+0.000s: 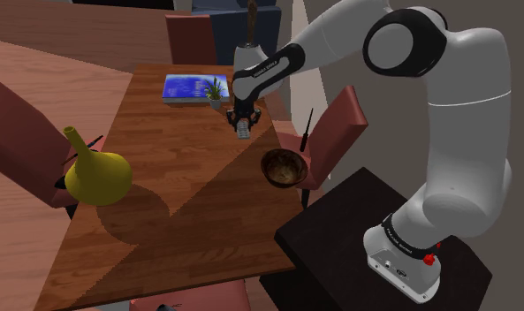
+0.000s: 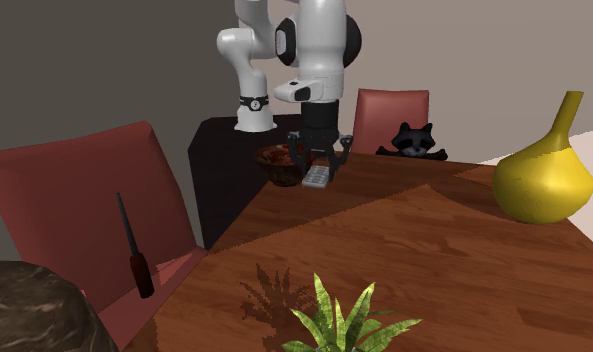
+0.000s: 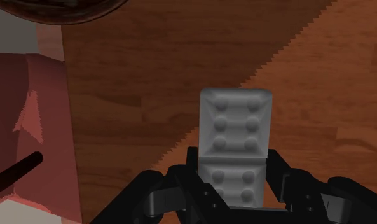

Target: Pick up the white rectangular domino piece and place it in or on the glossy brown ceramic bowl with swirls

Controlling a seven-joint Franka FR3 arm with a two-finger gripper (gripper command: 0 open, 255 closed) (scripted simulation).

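Brown wooden dining table [image 1: 180, 203] with dull-red chairs [image 1: 337, 124] round it, grey wall behind in the second exterior view. At the far end of the table sit a flat blue book [image 1: 188, 88] and a small green potted plant [image 1: 216, 91]. A yellow gourd-shaped vase [image 1: 96, 175] sits at the edge on the shoulder view's left.

All-black two-finger gripper [image 1: 242, 126] hangs over the bowl's side of the table, pointing down. Fingers [image 3: 194, 175] are closed partway, clamped on the two long sides of the pale grey rectangular domino piece with raised pips [image 3: 236, 127]. So the domino's long axis runs across the closing line and its pip face is turned up toward the hand. It looks lifted just clear of the wood [image 2: 316, 177], but the gap is hard to judge.

Glossy dark-brown swirled bowl [image 1: 284, 167] is on the table at the edge nearest the stand, near the gripper but not under it. From the gripper it lies toward the shoulder view's lower right. In the wrist view its rim [image 3: 60, 9] shows past the domino's far end and off toward the chair side.

Judgement: grasp done, carry stage. Next move is a short sideways shift toward the stand-side edge until the domino is over the bowl, then lower and release. Main risk: bowl sits close to the table edge, so overshoot drops the piece off the table.
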